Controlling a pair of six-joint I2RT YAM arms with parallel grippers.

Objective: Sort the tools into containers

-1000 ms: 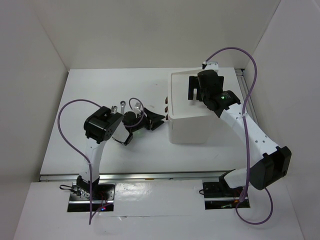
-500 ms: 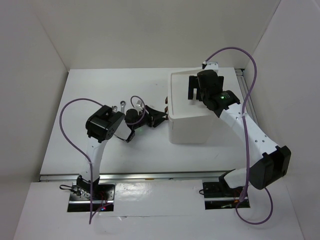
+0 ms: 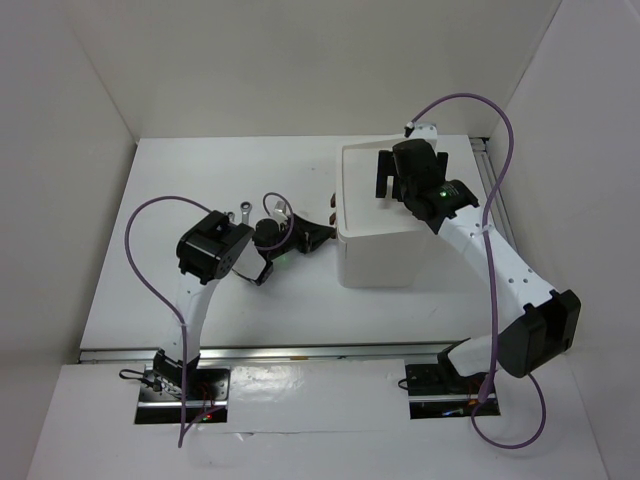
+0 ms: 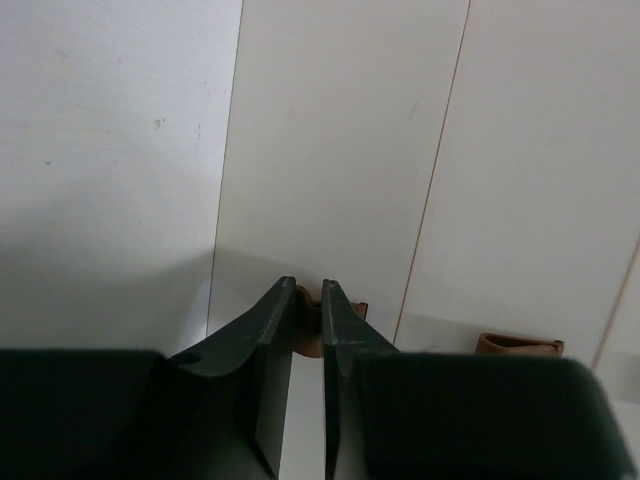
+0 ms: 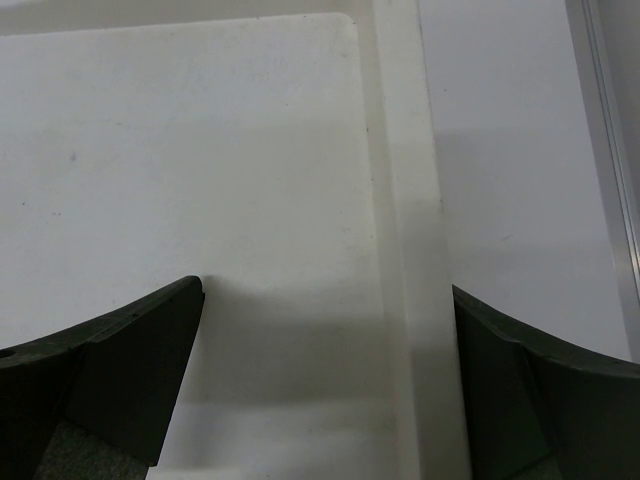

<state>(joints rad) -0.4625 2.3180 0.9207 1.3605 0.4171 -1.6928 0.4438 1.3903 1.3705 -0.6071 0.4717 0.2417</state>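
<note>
Two arms share a white table (image 3: 150, 200). A silver wrench (image 3: 243, 213) lies left of centre. Just right of it, the left gripper (image 3: 321, 233) has its fingers pinched on a dark brown drawer knob (image 4: 308, 325) on the left face of the white box unit (image 3: 385, 255). At upper right, the right gripper (image 5: 325, 340) hangs spread wide over the unit's rimmed top tray (image 5: 405, 200), holding nothing.

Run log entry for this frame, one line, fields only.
left gripper: jaws pinched on drawer knob | right gripper: open above top tray | wrench: on table, untouched
</note>
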